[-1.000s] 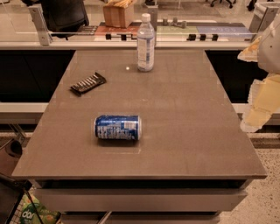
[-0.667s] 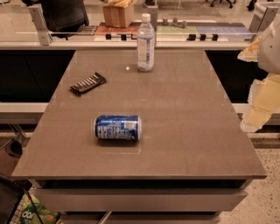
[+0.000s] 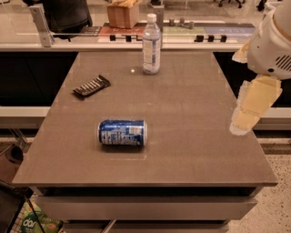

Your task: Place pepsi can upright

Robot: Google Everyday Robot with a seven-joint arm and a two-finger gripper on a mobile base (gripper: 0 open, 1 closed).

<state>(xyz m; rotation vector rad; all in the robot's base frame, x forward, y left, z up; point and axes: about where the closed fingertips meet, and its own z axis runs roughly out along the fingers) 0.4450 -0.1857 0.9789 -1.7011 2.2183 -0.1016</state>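
The pepsi can [image 3: 122, 132] is blue with white print panels. It lies on its side on the grey-brown table [image 3: 191, 104], left of centre and toward the front, with its long axis running left to right. My gripper [image 3: 242, 124] hangs at the table's right edge, far to the right of the can and apart from it. It holds nothing that I can see. The white arm housing [image 3: 272, 43] sits above it.
A clear plastic water bottle [image 3: 151, 44] stands upright at the back of the table. A dark snack bar [image 3: 91, 86] lies at the back left. A counter with a cardboard box [image 3: 122, 13] runs behind the table.
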